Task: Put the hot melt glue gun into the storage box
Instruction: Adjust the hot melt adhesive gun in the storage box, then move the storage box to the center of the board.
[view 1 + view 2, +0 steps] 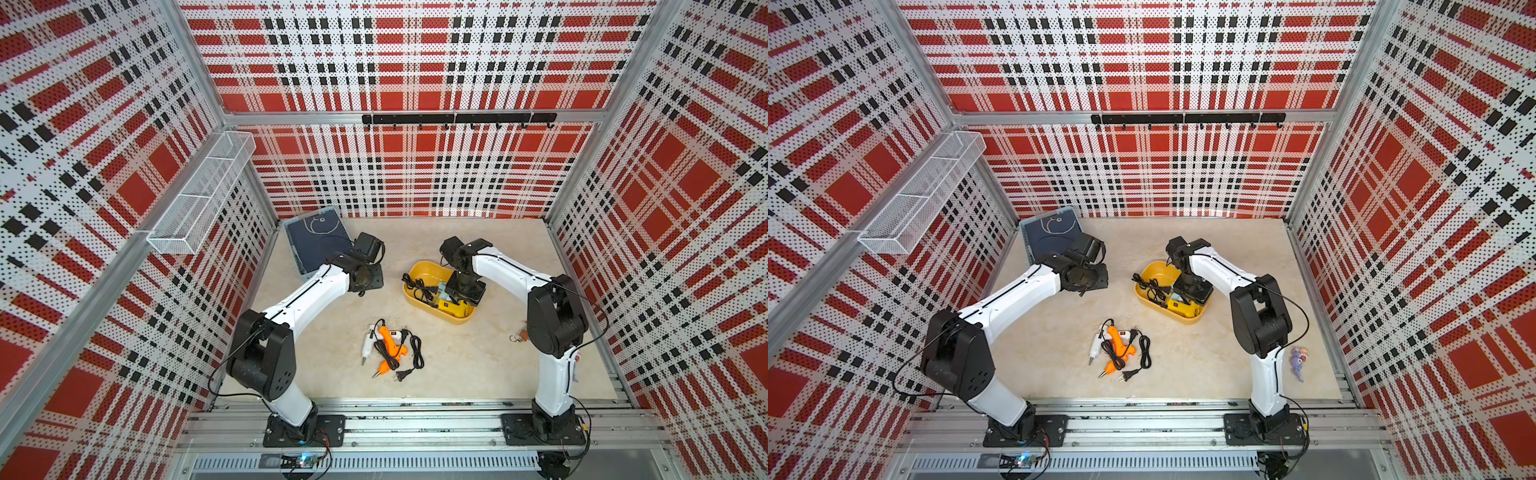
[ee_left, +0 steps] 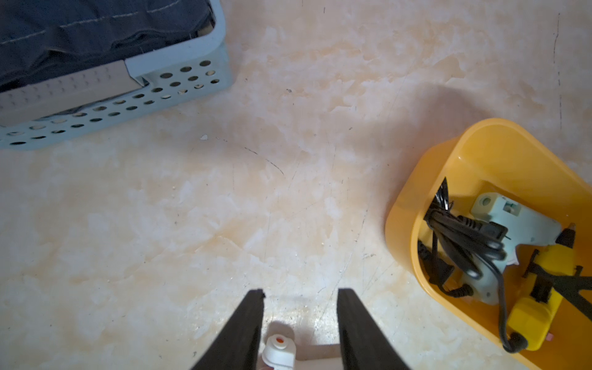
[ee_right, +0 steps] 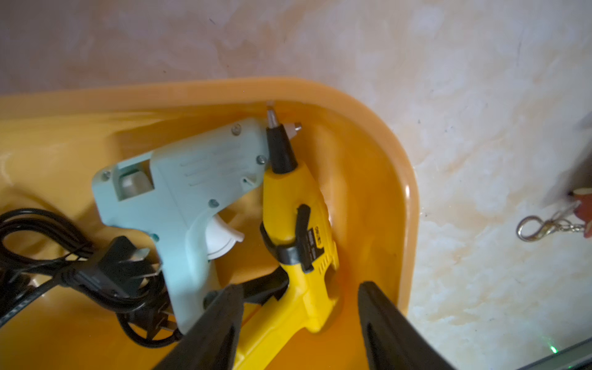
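Right fingers (image 3: 217,326), parted astride the yellow glue gun (image 3: 298,205), show only wrist-side; left fingers (image 2: 243,326) parted, empty.

Shallow yellow storage box (image 1: 428,272) holds a yellow glue gun (image 3: 298,205) and a pale blue glue gun (image 3: 189,179), nozzles together. At its 7 o'clock, an orange glue gun (image 1: 390,345) and a white glue gun (image 1: 367,345) lie on the counter (image 1: 457,365).

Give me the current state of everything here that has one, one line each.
storage box, holds two glue guns and cords.
yellow glue gun, lying in the box, ungripped.
pale blue glue gun, lying in the box.
orange glue gun, lying on the table.
white glue gun, lying on the table.
right gripper, open around the yellow gun's handle.
left gripper, open, empty.
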{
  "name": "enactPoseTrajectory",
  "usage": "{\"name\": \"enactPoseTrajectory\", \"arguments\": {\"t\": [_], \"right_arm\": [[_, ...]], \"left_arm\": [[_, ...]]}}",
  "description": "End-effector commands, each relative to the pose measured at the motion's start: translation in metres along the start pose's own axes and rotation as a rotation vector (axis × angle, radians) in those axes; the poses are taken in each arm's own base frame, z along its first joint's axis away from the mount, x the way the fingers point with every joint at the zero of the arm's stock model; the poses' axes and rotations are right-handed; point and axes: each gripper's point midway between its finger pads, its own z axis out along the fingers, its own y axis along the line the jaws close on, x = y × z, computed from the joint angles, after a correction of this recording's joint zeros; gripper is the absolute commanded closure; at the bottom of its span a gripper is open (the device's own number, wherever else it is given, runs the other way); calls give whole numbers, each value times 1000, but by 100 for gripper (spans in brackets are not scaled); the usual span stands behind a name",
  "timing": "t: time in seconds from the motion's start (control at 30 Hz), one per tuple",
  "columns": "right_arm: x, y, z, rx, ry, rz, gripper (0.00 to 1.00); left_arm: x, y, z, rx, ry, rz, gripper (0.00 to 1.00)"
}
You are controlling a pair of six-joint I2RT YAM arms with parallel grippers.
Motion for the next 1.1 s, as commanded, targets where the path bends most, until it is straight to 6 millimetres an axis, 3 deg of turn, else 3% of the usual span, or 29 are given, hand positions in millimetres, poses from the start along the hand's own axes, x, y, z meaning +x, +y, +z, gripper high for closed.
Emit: {"name": "enactPoseTrajectory", "arguments": {"t": [0.0,0.17,0.27,0.33,0.4,0.57,0.67,0.77,0.9,1.07], "right_arm": [[-5,5,-20,-22,-39,-8,29],[-28,8,-80,-92,-175,-24,29],[-26,-3,-90,-90,-188,-49,37],[-19,-14,-81,-62,-175,-70,57],[-9,-29,-66,-31,-146,-71,64],[1,-54,-45,0,-95,-38,54],[-1,-56,-35,17,-85,-45,47],[0,-49,-19,12,-48,-54,46],[-4,-44,2,13,-28,-54,52],[-14,-36,22,10,-23,-82,69]], "left_arm": [[-6,-3,0,-1,-6,10,55],[-11,-5,0,4,-11,11,55],[-13,-7,1,6,-10,19,56],[-13,-9,3,9,-5,22,60],[-14,-11,4,12,-3,27,64],[-13,-14,6,14,0,33,62],[-12,-15,7,16,5,34,61],[-11,-17,7,18,6,37,60],[-10,-16,5,12,2,37,60],[-8,-12,1,6,-2,28,60]]}}
